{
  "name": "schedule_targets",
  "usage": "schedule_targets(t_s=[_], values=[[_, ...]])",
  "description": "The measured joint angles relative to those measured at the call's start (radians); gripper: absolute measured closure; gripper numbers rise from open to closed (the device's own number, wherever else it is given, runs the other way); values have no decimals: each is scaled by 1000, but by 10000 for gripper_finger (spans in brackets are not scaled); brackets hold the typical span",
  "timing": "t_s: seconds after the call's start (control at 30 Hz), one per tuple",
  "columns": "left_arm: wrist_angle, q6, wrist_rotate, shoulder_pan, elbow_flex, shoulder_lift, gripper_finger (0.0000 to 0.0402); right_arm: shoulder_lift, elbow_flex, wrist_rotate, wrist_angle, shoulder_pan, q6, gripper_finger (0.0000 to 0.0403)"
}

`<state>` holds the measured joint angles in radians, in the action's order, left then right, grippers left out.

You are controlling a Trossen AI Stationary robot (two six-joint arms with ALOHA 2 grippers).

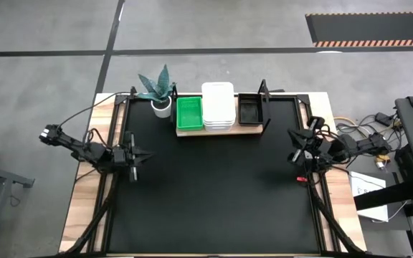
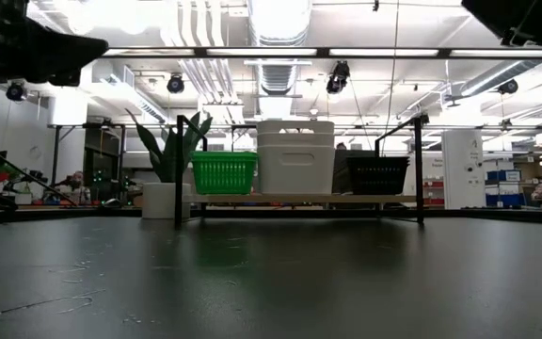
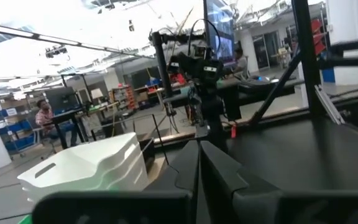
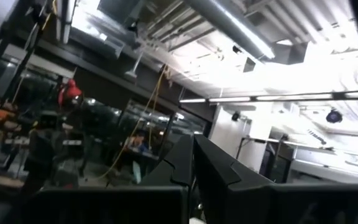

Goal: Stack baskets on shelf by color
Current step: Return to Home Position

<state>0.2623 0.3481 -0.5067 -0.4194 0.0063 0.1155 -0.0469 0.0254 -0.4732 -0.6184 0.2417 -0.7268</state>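
"On the shelf (image 1: 221,132), at the tabletop's (image 1: 214,193) far edge, what was entered?"

"Three lots, side by side: green baskets (image 1: 189,113), white baskets (image 1: 218,105) standing tallest, black baskets (image 1: 249,111). Each colour kept apart."

"And the arms?"

"Left claw (image 1: 142,155): pressed together, empty, at the left edge. Right claw (image 1: 293,153): likewise pressed together, empty, at the right edge. Both well apart from the shelf."

"Step in hand?"

"Judged: stacking complete, return to rest pose. The next move called only for settling each arm clear of the shelf; no grasp needed."
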Motion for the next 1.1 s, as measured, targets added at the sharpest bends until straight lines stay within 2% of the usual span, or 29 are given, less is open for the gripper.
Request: schedule_targets(t_s=[0.53,1.1], values=[[-2,0,0,0,-1,93,402,-90,0,0,16,0,20,394],[-2,0,1,0,-2,157,402,-100,0,0,17,0,20,394]])
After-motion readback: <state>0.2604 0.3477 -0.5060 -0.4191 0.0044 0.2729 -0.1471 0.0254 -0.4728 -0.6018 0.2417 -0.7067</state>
